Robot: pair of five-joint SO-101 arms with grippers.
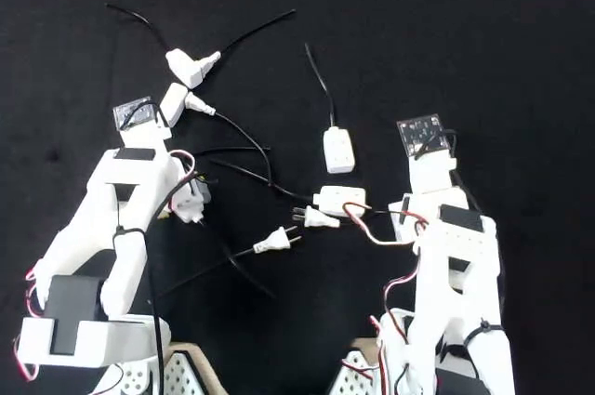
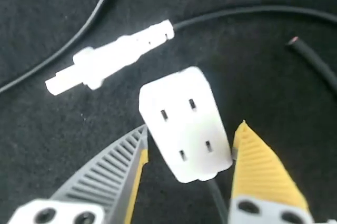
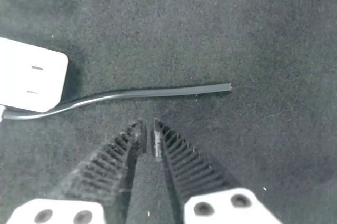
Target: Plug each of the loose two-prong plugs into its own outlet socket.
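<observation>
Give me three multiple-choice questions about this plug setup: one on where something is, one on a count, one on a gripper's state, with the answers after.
1. Where is the white socket whose slots face the left wrist camera?
A) between the left gripper's fingers
B) lying far from both arms
C) on top of an arm

2. How many slots show on its face?
A) two
B) four
C) six

3. How is the right gripper?
A) shut on a plug
B) wide open
C) shut, holding nothing

Answers: 1 A, a finger sits against each side of it. 2 B, two pairs of slots show. 3 C, its fingertips meet over bare black cloth.
</observation>
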